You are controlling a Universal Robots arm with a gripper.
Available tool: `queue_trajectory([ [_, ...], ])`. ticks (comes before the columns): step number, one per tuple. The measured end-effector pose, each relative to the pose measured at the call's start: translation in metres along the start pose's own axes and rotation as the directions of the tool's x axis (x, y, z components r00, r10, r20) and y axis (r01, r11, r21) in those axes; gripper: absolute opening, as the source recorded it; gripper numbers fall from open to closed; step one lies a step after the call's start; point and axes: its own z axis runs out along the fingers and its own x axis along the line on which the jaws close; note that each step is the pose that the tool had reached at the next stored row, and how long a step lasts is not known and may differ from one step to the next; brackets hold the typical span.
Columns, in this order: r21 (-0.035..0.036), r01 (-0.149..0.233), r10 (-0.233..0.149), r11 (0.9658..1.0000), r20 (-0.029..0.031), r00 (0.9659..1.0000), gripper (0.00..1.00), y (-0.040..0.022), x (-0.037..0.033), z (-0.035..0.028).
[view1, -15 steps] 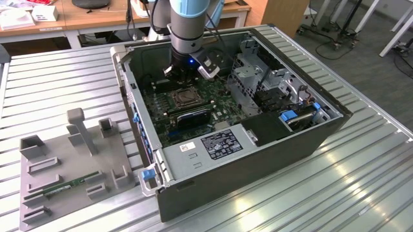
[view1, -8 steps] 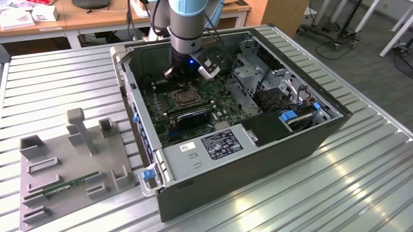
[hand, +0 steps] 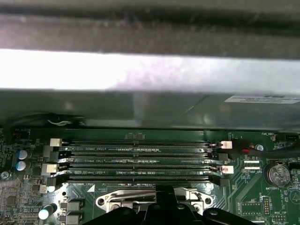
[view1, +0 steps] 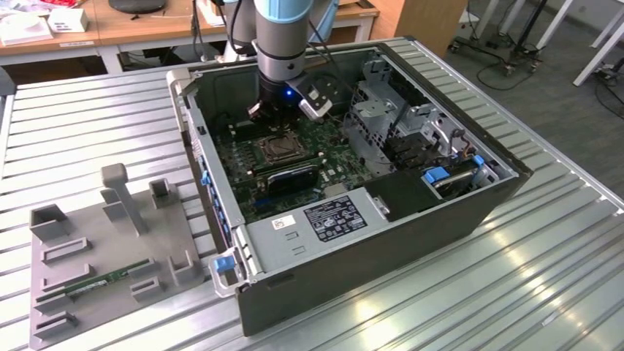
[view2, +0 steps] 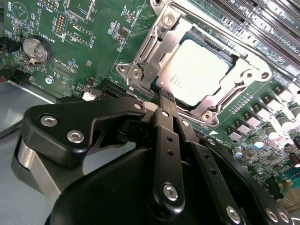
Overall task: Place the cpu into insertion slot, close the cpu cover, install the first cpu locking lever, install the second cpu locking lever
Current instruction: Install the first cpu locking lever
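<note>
Slatted metal tabletop (view1: pixel 88 124) carries an open computer case (view1: pixel 390 241), with wooden desks at the far side. Down inside the case, the gripper (view2: pixel 163 96) has its fingertips pressed together, pinching nothing I can make out, right at the edge of the socket. Just beyond them the cpu (view2: pixel 197 70) lies seated in the slot. Its grey top shows through the cpu cover (view2: pixel 246 77), which lies flat around it. Whether either locking lever is hooked I cannot tell.

My worry is that closed tips this close to the frame could slip off a thin lever and rake the motherboard (view2: pixel 101 58) or the nearby capacitors (view2: pixel 267 129). A lever let go short of its hook would likely spring back.

White print runs over the board beside the memory slots (hand: pixel 136 161) and the coin battery (view2: pixel 36 49), and a sticker (view1: pixel 335 216) sits on the power supply; I leave these unread. On the exterior view's left, a grey fixture tray (view1: pixel 98 234) holds a memory stick (view1: pixel 107 280).
</note>
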Motion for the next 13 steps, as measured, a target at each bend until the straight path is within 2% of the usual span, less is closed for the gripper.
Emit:
queue_trajectory([
  [3, -0.0015, 0.0, 0.0, 1.0, 0.0009, 1.0, 0.11, 0.0005, -0.0003, -0.0017],
  [9, -0.0015, 0.0, 0.0, 1.0, 0.0001, 1.0, 0.11, 0.0015, -0.0007, -0.0091],
  [13, -0.0017, 0.0, 0.0, 1.0, 0.0002, 1.0, 0.11, 0.0016, -0.0008, -0.0096],
])
